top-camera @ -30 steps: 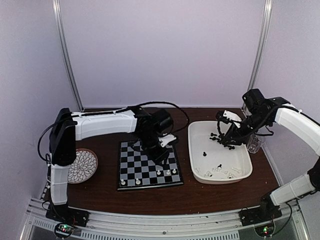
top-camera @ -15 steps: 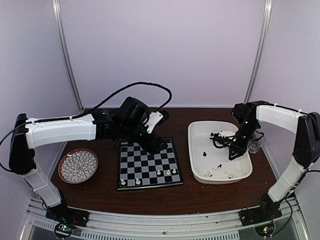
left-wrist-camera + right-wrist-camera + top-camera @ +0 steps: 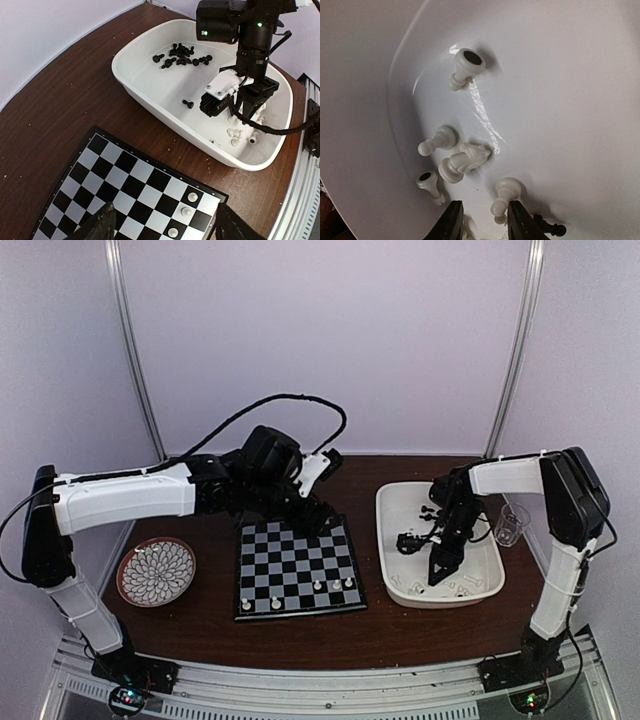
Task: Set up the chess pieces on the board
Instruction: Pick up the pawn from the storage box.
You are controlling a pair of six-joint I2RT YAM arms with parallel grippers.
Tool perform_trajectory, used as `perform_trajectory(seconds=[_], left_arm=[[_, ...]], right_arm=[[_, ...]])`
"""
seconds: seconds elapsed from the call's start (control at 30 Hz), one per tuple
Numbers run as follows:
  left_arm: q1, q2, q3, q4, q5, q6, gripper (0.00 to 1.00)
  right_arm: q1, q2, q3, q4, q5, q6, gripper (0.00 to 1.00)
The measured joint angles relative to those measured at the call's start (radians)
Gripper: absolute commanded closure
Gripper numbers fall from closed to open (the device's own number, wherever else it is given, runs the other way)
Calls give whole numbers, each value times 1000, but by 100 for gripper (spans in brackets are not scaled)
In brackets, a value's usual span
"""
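The board [image 3: 290,570] lies at the table's middle, with three white pieces [image 3: 336,585] at its near right and two at its near left. My left gripper [image 3: 322,520] hovers over the board's far edge, open and empty. In the left wrist view it [image 3: 167,232] spans the board [image 3: 125,180] above three white pieces [image 3: 185,211]. My right gripper [image 3: 440,565] is low in the white tray [image 3: 390,540]. In the right wrist view it [image 3: 482,225] is open, with a white pawn [image 3: 506,194] lying at its fingertips. A white knight [image 3: 465,162] lies just beyond.
A round patterned plate [image 3: 155,572] sits left of the board. A clear cup [image 3: 511,525] stands right of the tray. Black pieces [image 3: 182,55] cluster at the tray's far end, with one [image 3: 188,104] alone mid-tray. More white pieces [image 3: 437,141] lie along the tray wall.
My left gripper has drawn back from the board's right side to its far edge. My right gripper has swung from the tray's far end down to the white pieces at its near end.
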Motion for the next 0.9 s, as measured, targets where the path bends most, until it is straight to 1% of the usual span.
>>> perform_trajectory(seconds=[0.13, 0.2, 0.27, 0.3, 0.33, 0.57, 0.73, 0.9], left_arm=[[0, 13, 3, -3, 1, -3, 33], [0, 21, 3, -3, 3, -4, 33], [0, 27, 3, -4, 5, -7, 34], [0, 30, 4, -4, 8, -8, 34], [0, 33, 4, -4, 9, -8, 34], [0, 35, 4, -5, 28, -14, 34], [0, 35, 2, 13, 68, -26, 37], [-3, 35, -36, 113, 138, -45, 41]], right_arm=[[0, 59, 33, -2, -32, 9, 68], [0, 81, 51, -7, -44, 14, 74], [0, 94, 67, -10, -53, 23, 87], [0, 98, 72, -7, -56, 32, 91], [0, 101, 78, -9, -61, 31, 93], [-9, 78, 93, -22, -68, 47, 94], [-34, -70, 132, -51, -98, 68, 93], [-42, -230, 193, -63, -189, 99, 93]])
